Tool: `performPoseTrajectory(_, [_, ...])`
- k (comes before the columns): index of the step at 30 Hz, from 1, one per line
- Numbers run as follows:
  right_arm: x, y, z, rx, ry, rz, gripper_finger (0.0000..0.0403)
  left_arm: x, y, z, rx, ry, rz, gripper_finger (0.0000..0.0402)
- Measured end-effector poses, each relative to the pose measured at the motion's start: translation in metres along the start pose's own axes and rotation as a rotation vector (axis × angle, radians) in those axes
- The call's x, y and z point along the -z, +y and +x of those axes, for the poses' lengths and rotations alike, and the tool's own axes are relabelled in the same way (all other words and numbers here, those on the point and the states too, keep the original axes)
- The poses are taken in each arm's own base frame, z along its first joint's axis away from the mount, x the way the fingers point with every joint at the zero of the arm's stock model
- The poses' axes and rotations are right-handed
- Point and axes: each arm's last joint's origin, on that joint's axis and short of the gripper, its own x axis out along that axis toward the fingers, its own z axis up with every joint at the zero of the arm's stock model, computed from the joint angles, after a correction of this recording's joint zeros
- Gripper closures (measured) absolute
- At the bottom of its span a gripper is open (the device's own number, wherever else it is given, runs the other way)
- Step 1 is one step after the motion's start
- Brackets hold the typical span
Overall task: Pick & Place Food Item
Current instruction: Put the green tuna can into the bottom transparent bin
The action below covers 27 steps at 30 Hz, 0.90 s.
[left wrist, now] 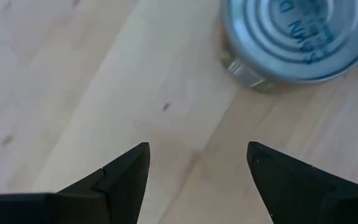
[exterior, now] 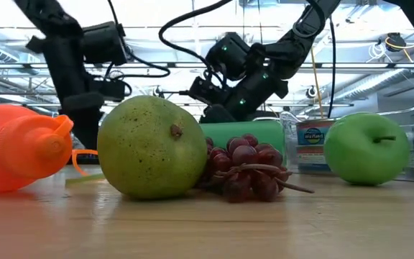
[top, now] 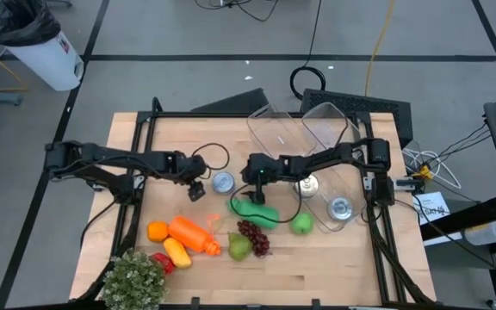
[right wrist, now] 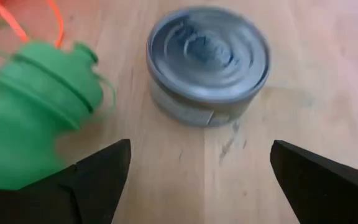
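A silver tin can [top: 223, 182] stands upright on the wooden table [top: 334, 267], between my two grippers. My left gripper [top: 196, 191] hovers open just left of it, pointing steeply down; in the left wrist view the can [left wrist: 284, 37] lies beyond the open gripper [left wrist: 197, 149]. My right gripper [top: 250, 182] is open just right of the can, slanting down toward the can [right wrist: 207, 62], with bare table between its fingers [right wrist: 201, 152]. A green bottle [top: 255, 212] lies on its side beside it [right wrist: 36, 118].
Near the front lie a green apple [top: 302, 225], grapes [top: 253, 237], a pear [top: 238, 248], an orange bottle [top: 192, 234], an orange [top: 158, 231] and a plant [top: 134, 280]. Two more cans [top: 306, 185] [top: 340, 208] and clear containers [top: 274, 129] sit at the right and back.
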Motion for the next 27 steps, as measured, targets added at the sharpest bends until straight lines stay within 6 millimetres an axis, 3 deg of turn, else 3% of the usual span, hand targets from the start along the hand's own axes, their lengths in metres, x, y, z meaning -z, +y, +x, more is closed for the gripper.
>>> performPoseTrajectory(9, [0.001,-0.009,-0.001,0.018,-0.005,0.022,0.0035,0.006,-0.005,0.043,0.047,-0.126,0.073,0.0119])
performPoseTrajectory(14, [0.017,-0.008,0.017,-0.003,0.008,0.026,0.0035,-0.002,-0.008,0.057,0.025,-0.188,0.13,0.0119])
performPoseTrajectory(20, [0.029,-0.009,0.036,-0.011,-0.043,0.042,0.0035,-0.01,-0.011,0.06,0.043,-0.289,0.161,0.0119])
performPoseTrajectory(27, [0.025,-0.009,0.035,-0.012,-0.092,0.051,0.0037,-0.011,-0.011,0.061,0.037,-0.308,0.169,0.0119])
